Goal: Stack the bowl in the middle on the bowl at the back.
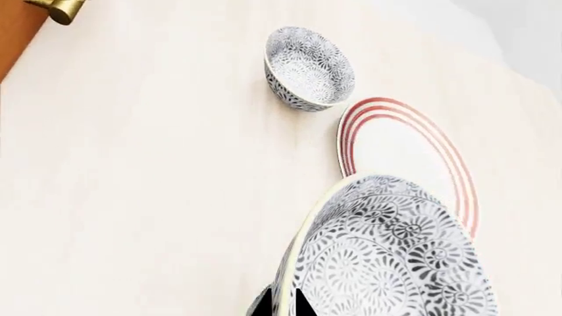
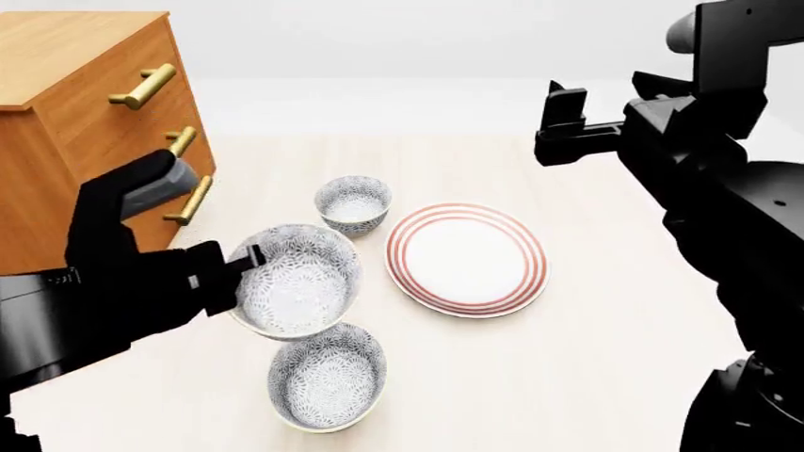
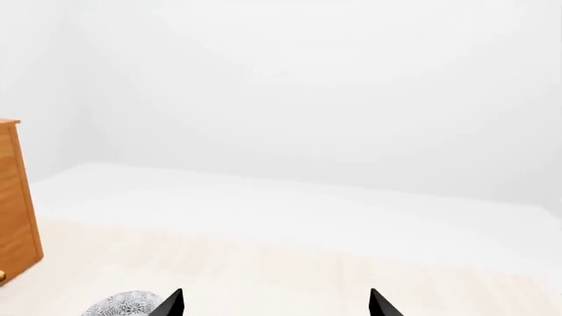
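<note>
Dresser (image 2: 75, 113) at far left. Left fingers (image 2: 248, 259) clamp the rim of the middle bowl (image 2: 297, 281), held tilted above the bench (image 2: 603, 358), between front bowl (image 2: 328, 377) and back bowl (image 2: 353, 203). Red-ringed plate (image 2: 466, 259) lies beside them. Right fingers (image 3: 276, 304) spread wide, holding nothing, raised.

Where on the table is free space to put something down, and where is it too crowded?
Bare table lies right of the red-ringed plate, and beyond the back bowl toward the far edge. It is crowded on the left: the left gripper holds the middle bowl tilted, close above the front bowl, with the wooden drawer cabinet beside them.
</note>
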Controlling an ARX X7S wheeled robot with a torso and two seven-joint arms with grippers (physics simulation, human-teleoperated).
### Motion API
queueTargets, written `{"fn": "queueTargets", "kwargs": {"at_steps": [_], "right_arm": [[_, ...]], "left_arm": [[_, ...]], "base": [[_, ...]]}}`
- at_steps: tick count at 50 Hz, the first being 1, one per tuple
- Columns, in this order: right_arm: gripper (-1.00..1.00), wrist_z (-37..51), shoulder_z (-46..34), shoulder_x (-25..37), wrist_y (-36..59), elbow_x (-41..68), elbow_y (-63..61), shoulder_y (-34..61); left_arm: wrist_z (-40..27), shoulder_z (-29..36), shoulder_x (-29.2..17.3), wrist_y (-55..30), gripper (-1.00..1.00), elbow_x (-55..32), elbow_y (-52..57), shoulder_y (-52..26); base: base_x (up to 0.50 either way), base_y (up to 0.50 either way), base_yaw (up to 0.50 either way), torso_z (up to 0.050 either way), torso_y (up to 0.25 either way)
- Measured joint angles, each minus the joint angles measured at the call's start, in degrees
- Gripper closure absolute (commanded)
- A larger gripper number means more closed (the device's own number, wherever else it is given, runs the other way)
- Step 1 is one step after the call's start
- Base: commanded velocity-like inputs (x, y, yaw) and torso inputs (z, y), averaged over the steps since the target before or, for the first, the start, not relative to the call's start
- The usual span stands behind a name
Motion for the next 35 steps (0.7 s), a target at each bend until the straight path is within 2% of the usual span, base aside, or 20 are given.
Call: {"fn": "queueTargets", "kwargs": {"at_steps": [17, 35], "right_arm": [[-1.00, 0.76, 0.87, 0.19, 0.98, 0.82, -1.66, -0.64], [-1.00, 1.45, 1.19, 0.46, 1.56, 1.44, -2.42, -1.00]], "left_arm": [[0.25, 4.69, -2.83, 3.55, 1.00, -5.14, 5.00, 3.99], [2.58, 6.82, -3.84, 5.03, 1.00, -4.39, 6.33, 5.17]], "base": [[0.00, 0.00, 0.00, 0.000, 0.001], [0.00, 0.00, 0.00, 0.000, 0.000]]}}
